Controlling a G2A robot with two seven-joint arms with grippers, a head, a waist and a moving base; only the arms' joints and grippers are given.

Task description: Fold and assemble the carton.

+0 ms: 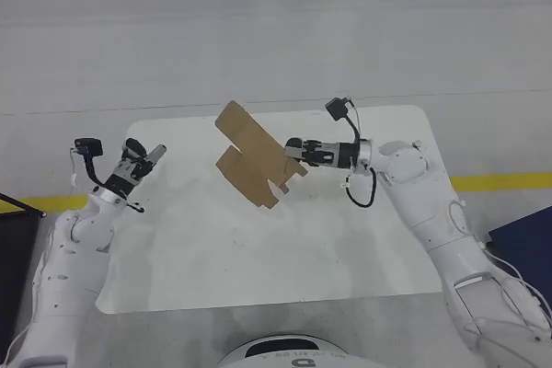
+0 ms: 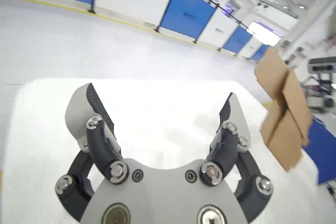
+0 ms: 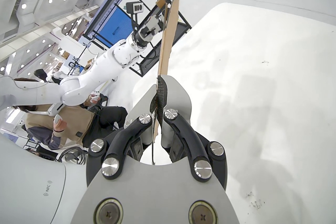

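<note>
A flat, unfolded brown carton (image 1: 251, 155) hangs above the middle back of the white table (image 1: 212, 258), held broad face up. My right gripper (image 1: 293, 147) is shut on its right edge. In the right wrist view the carton (image 3: 169, 33) runs away from my right gripper (image 3: 159, 93) as a thin sheet seen edge-on. My left gripper (image 1: 145, 155) is over the table's far left corner, open and holding nothing. In the left wrist view its fingers (image 2: 101, 109) stand wide apart around the left gripper (image 2: 161, 101), with the carton (image 2: 284, 109) far off to the side.
The table's front and middle lie bare and white. Grey floor surrounds it, with a yellow line (image 1: 506, 180) at both sides. A black frame (image 1: 0, 202) stands off the table's left edge.
</note>
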